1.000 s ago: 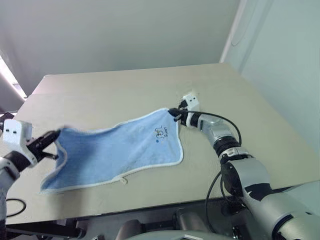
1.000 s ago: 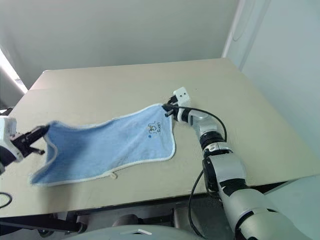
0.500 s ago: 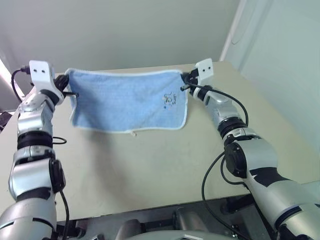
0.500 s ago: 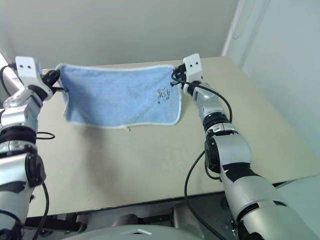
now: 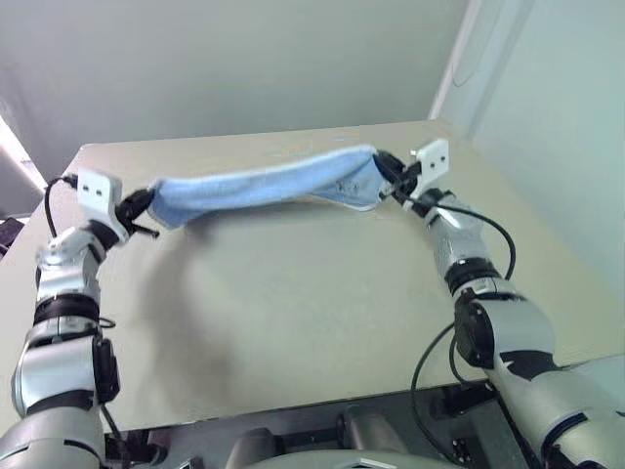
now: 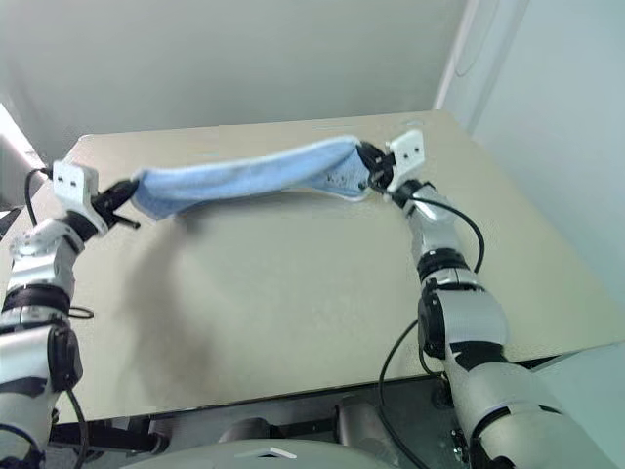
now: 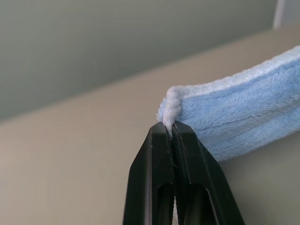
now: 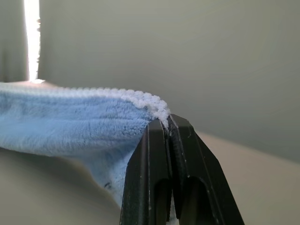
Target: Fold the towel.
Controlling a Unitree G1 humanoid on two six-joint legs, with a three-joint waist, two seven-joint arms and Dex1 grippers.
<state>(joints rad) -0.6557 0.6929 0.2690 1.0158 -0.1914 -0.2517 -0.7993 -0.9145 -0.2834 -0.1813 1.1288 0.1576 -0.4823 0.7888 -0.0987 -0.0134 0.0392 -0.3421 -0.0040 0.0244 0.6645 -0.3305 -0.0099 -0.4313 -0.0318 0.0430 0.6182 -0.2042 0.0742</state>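
Beige table (grey wall behind), towel above.

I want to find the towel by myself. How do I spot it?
Look at the big beige table. Above its far side, two robot arms stretch one long cloth between them, each pinching a corner in shut black fingers. That is the towel: fluffy, light blue, with white stitched edging.

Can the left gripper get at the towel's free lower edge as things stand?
Probably not. The left gripper is shut on one corner of the towel, the right gripper on the other, holding it stretched above the table. Reaching elsewhere means letting go first.
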